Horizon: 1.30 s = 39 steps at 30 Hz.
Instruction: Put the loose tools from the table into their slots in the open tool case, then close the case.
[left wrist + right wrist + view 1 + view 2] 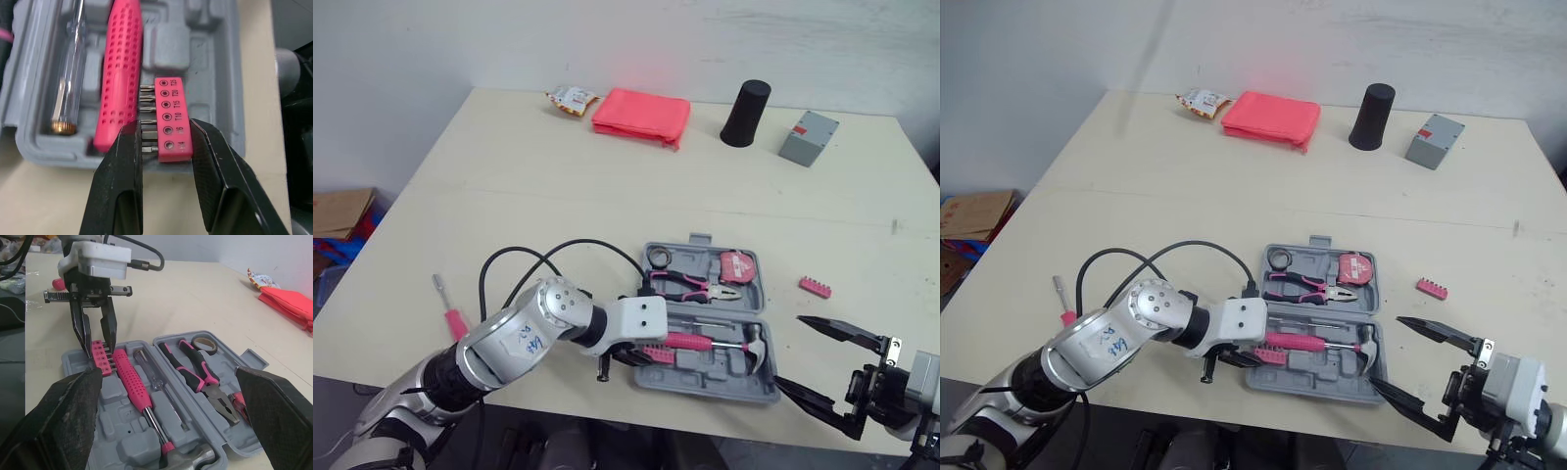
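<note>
Left fingers (122, 186): gripping pink bit holder (171, 105) at tool case's (724, 390) near-left corner.
Right fingers (837, 329): wide open, empty, at bench's (558, 196) near edge, right of case.
Screwdriver (450, 308): bench's near-left edge, open room around.

Soft, even light falls from above on the pale table (509, 196), bright but without harsh glare, so shadows are faint and short: a thin dark edge under the case (724, 387) and beside the cylinder (745, 113). The pouch (641, 116) throws a pink glow on the white wall (636, 59) behind it. In the left wrist view a white glint runs along the clear screwdriver handle (66, 73), and the left gripper (165, 134) shades the near end of the bit holder (171, 107).
</note>
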Each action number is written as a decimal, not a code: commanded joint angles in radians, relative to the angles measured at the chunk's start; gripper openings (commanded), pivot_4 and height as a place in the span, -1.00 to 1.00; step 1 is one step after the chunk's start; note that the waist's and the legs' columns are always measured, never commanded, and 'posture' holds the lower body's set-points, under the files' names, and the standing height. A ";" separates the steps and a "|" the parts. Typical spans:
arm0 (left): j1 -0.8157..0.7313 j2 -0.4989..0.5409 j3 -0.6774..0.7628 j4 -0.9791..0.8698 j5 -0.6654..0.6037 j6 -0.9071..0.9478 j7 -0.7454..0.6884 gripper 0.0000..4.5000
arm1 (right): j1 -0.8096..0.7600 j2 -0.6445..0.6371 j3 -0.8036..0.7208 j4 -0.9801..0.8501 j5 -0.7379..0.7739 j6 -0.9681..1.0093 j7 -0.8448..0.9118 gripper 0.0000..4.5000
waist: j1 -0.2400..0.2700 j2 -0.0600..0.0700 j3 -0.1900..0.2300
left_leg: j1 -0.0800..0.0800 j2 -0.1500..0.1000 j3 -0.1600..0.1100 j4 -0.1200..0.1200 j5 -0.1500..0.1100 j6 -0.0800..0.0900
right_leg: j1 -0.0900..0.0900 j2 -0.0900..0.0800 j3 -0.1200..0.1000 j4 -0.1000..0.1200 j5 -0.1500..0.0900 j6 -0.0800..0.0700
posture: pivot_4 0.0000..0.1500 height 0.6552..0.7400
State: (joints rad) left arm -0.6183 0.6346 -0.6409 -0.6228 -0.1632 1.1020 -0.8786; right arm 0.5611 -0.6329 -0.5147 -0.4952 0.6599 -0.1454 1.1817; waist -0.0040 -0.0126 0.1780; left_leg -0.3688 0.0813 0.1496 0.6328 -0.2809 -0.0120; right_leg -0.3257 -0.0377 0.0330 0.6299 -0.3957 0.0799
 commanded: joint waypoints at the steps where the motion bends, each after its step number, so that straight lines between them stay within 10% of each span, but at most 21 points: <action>1: -0.015 0.010 -0.036 -0.026 0.010 -0.011 0.015 -0.69 | 0.005 -0.008 -0.021 -0.042 0.033 0.006 0.001 1.00 | 0.000 0.000 0.000 | 0.000 0.000 0.000 0.000 0.000 0.000 | 0.000 0.000 0.000 0.000 0.000 0.000 | 1.00 1.00; 19: -0.015 -0.059 -0.036 0.012 0.024 -0.039 0.117 -0.69 | 0.001 0.013 -0.002 -0.047 0.028 0.008 0.001 1.00 | 0.001 0.000 0.000 | 0.000 0.000 0.000 0.003 0.000 0.001 | 0.001 -0.001 0.000 0.003 0.000 0.000 | 1.00 1.00; 24: 0.057 -0.056 0.077 -0.070 -0.004 -0.208 0.123 0.40 | 0.005 0.010 0.002 -0.049 0.034 0.013 0.012 1.00 | -0.001 0.000 0.000 | 0.000 0.000 -0.001 0.003 0.000 0.001 | 0.001 -0.001 0.000 0.003 0.000 0.000 | 1.00 1.00; 31: 0.192 -0.032 0.325 -0.080 -0.142 -0.434 0.024 0.40 | 0.014 -0.019 -0.029 -0.031 0.068 0.038 0.046 1.00 | -0.001 0.000 0.000 | 0.001 0.000 0.000 0.003 0.000 0.001 | 0.000 -0.001 0.000 0.004 0.000 0.000 | 1.00 1.00; 39: 0.280 -0.029 0.262 0.073 -0.070 -0.668 -0.041 -0.98 | -0.028 -0.010 -0.001 0.010 0.042 0.024 0.047 1.00 | 0.000 0.000 0.000 | 0.001 -0.001 0.000 0.003 -0.001 0.002 | 0.001 -0.002 0.000 0.003 0.000 0.000 | 1.00 1.00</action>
State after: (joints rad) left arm -0.3421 0.6212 -0.3606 -0.5603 -0.2620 0.4873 -0.9277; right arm 0.5310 -0.6499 -0.5131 -0.4805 0.6982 -0.1079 1.2264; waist -0.0043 -0.0126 0.1779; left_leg -0.3681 0.0805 0.1494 0.6357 -0.2815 -0.0101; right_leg -0.3249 -0.0392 0.0327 0.6331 -0.3958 0.0794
